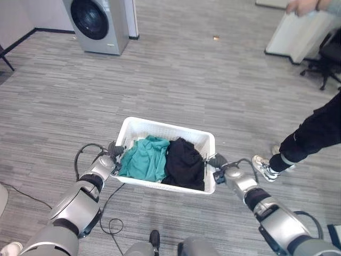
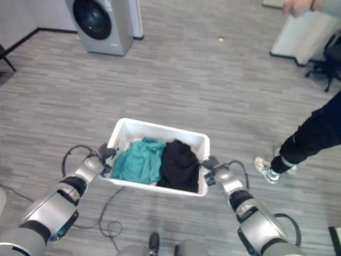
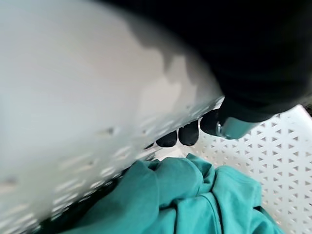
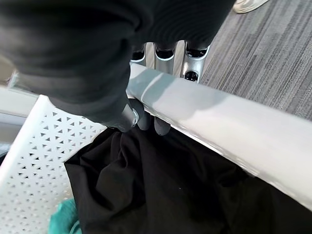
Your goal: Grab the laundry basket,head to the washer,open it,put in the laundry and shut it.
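Grey front-loading washer with dark round door (image 1: 98, 24) stands well ahead and to the left of the white perforated plastic laundry basket (image 1: 139, 128) holding teal and black clothes, left hand (image 1: 116, 150) and right hand (image 1: 217, 161) each curled over an end rim.

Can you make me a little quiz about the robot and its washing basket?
1. True or false: both hands grip the laundry basket by its rim.
2. Which cloth lies on the robot's left side: A the teal cloth, B the black cloth?
3. Fill in: the washer door is ____.

Key: 1 true, left hand and right hand curl over the rim. 2 A. 3 shut.
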You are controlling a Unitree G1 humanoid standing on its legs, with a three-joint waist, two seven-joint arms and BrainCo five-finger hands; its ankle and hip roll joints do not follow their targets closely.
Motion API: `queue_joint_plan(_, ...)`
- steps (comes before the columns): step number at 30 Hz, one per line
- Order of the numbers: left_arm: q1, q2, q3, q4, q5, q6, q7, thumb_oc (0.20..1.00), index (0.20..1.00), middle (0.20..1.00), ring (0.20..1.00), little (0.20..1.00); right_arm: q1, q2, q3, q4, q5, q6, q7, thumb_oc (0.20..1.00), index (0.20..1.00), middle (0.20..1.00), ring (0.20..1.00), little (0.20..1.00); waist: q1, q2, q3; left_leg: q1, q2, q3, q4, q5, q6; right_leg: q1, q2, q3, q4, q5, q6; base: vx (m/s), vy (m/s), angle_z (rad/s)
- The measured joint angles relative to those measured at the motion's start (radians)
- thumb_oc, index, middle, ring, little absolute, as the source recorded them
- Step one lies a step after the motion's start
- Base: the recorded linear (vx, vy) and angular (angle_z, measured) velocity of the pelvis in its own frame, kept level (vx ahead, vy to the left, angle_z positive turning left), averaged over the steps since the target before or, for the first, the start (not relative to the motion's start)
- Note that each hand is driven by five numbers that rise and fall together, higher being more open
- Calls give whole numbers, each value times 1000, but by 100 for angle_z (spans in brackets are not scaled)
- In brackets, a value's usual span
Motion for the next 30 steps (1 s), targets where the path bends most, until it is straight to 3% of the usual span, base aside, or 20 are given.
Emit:
queue_joint_plan(1, -23, -2, -2, 2, 2, -1, -6, 200, 200, 200, 200, 200, 1, -6, 4, 1, 1, 0, 2, 200, 200, 200, 200, 200, -15, 23, 15, 30, 24, -2, 9, -2, -11, -30, -5, -3, -188, 31, -3, 345, -132, 17)
queue_joint_plan(2, -29, -1, -5, 5, 4, -2, -5, 200, 200, 200, 200, 200, 3, -6, 6, 2, 2, 0, 7, 200, 200, 200, 200, 200, -18, 18, 10, 34, 25, -13, 20, -11, -14, -65, -10, 17, -266, 52, 2, 497, -206, 34)
queue_joint_plan(3, -37, -14, 14, 23, 7, -2, -8, 200, 200, 200, 200, 200, -3, -14, 18, 4, 2, -1, 9, 200, 200, 200, 200, 200, -32, 51, 6, 48, 53, -74, 26, -52, -22, -77, 3, 34, -413, 87, 6, 452, -208, 47)
queue_joint_plan(4, -61, -18, 21, 47, 11, -2, -12, 200, 200, 200, 200, 200, -7, -10, 21, 3, 5, 0, 8, 200, 200, 200, 200, 200, -45, 30, 3, 91, 44, -79, 37, -87, -102, -90, -32, 81, -633, 213, 40, 452, -209, 59)
queue_joint_plan(5, -58, -19, 24, 68, 12, -3, -12, 200, 200, 200, 200, 200, -6, -2, 22, 3, 11, 0, 8, 200, 200, 200, 200, 200, -51, 12, -6, 117, 43, -85, 37, -105, -125, -78, -59, 114, -722, 260, 44, 454, -219, 69)
queue_joint_plan(7, -56, -21, 25, 92, 14, -2, -14, 200, 200, 200, 200, 200, 2, 12, 22, 4, 19, 0, 9, 200, 200, 200, 200, 200, -67, -27, -28, 163, 40, -99, 54, -164, -178, -46, -101, 116, -757, 222, 54, 349, -202, 81)
queue_joint_plan(8, -35, -33, 30, 92, 20, -5, -11, 200, 200, 200, 200, 200, 9, 12, 21, 16, 20, 0, 10, 200, 200, 200, 200, 200, -61, 3, -43, 192, 100, -95, 77, -192, -219, -49, -64, 83, -671, 359, 73, 417, -269, 87)
queue_joint_plan(10, -34, -43, 30, 89, 25, -4, -8, 200, 200, 200, 200, 200, 10, -1, 19, 17, 20, 0, 15, 200, 200, 200, 200, 200, -61, -5, -51, 184, 124, -98, 130, -184, -243, -37, -33, 83, -598, 421, 23, 432, -304, 67)
queue_joint_plan(11, -33, -50, 30, 89, 30, -4, -7, 200, 200, 200, 200, 200, 5, -12, 16, 16, 19, 0, 20, 200, 200, 200, 200, 200, -60, -1, -53, 185, 122, -104, 125, -174, -249, -37, -20, 76, -570, 399, -2, 463, -368, 55)
queue_joint_plan(12, -29, -57, 33, 90, 40, -4, -6, 200, 200, 200, 200, 200, -10, -27, 18, 14, 19, 1, 25, 200, 200, 200, 200, 200, -62, 4, -58, 188, 149, -87, 144, -127, -249, -27, 13, 41, -496, 322, -26, 549, -496, 41)
queue_joint_plan(14, -25, -54, 41, 88, 41, -4, -5, 200, 200, 200, 200, 200, -20, -28, 24, 14, 18, 0, 30, 200, 200, 200, 200, 200, -59, -8, -64, 192, 174, -105, 184, -93, -290, -11, 29, 23, -469, 286, -43, 338, -360, 24)
queue_joint_plan(15, -18, -57, 50, 91, 39, -8, -3, 200, 200, 200, 200, 200, -28, -16, 19, 36, 18, 0, 30, 200, 200, 200, 200, 200, -65, -16, -63, 138, 184, -126, 323, -22, -296, 36, 50, -16, -468, 261, -79, 79, -120, 13)
queue_joint_plan(17, -3, -50, 70, 91, 39, -6, -7, 200, 200, 200, 200, 200, -28, -8, 37, 40, 18, 0, 31, 200, 200, 200, 200, 200, -56, -27, -67, 75, 176, -160, 493, 10, -314, 106, 66, -10, -518, 262, -109, 171, -376, -1)
queue_joint_plan(19, -16, -45, 72, 82, 30, -16, -11, 200, 200, 200, 200, 200, -27, -13, 44, 39, 20, -2, 32, 200, 200, 200, 200, 200, -57, -41, -68, -46, 164, -164, 657, 185, -274, 137, 74, -18, -553, 256, -137, 135, -262, 9)
queue_joint_plan(20, -12, -33, 80, 73, 14, -18, -12, 200, 200, 200, 200, 200, -41, -7, 44, 44, 20, 0, 31, 200, 200, 200, 200, 200, -54, -52, -63, -129, 164, -134, 706, 112, -268, 180, 78, -24, -607, 274, -145, 125, -162, 14)
queue_joint_plan(21, -14, -31, 78, 72, 8, -17, -14, 200, 200, 200, 200, 200, -43, -5, 45, 44, 20, -1, 30, 200, 200, 200, 200, 200, -62, -60, -60, -149, 172, -89, 659, 85, -247, 210, 78, -38, -644, 283, -157, 74, -77, 16)
queue_joint_plan(24, -21, -30, 72, 60, 2, -17, -12, 200, 200, 200, 200, 200, -55, -5, 49, 43, 22, -1, 24, 200, 200, 200, 200, 200, -68, -76, -57, -232, 168, 4, 391, 76, -249, 265, 72, -73, -703, 275, -172, 126, -61, 31)
queue_joint_plan(25, -28, -33, 54, 57, 1, -18, -10, 200, 200, 200, 200, 200, -54, -9, 47, 47, 22, 0, 16, 200, 200, 200, 200, 200, -81, -82, -57, -231, 177, 57, 205, 92, -262, 292, 72, -92, -756, 287, -168, 78, 6, 47)
queue_joint_plan(27, -26, -33, 55, 56, 0, -17, -11, 200, 200, 200, 200, 200, -60, -6, 47, 48, 22, 0, 9, 200, 200, 200, 200, 200, -62, -79, -53, -252, 181, 47, 71, 122, -267, 306, 89, -86, -779, 299, -169, 88, 36, 3)
queue_joint_plan(30, -14, -18, 38, 62, -1, -1, -11, 200, 200, 200, 200, 200, -55, 28, 49, 78, 22, 0, 7, 200, 200, 200, 200, 200, -45, -55, -47, -235, 170, -2, 38, 128, -275, 358, 119, -56, -807, 294, -160, 169, 122, -35)
